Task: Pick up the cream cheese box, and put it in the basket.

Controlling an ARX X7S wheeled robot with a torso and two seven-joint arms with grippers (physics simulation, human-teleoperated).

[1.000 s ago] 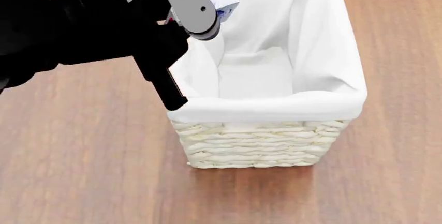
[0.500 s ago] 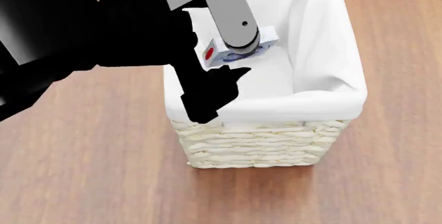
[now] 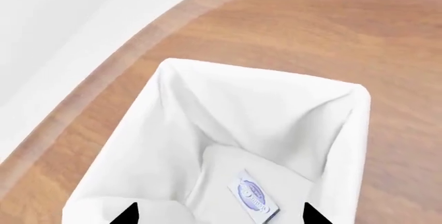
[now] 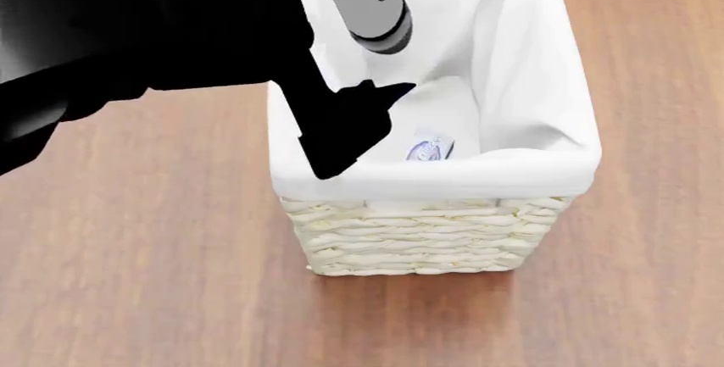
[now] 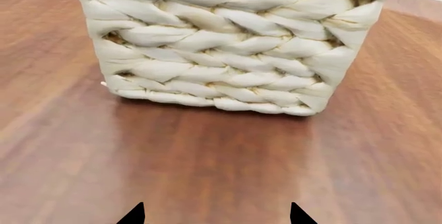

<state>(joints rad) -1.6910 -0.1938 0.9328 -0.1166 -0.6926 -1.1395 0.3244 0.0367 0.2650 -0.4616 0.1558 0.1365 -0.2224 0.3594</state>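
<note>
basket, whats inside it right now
Inside the basket the cream cheese box lies flat on the white liner, logo up. The left gripper hangs open above; its arm hides the far-left part of the rim.

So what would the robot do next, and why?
Probably lift the left gripper straight up and away. The cream cheese box already lies on the basket floor, and the gripper's fingertips are spread with nothing between them, so only withdrawing seems left.
</note>
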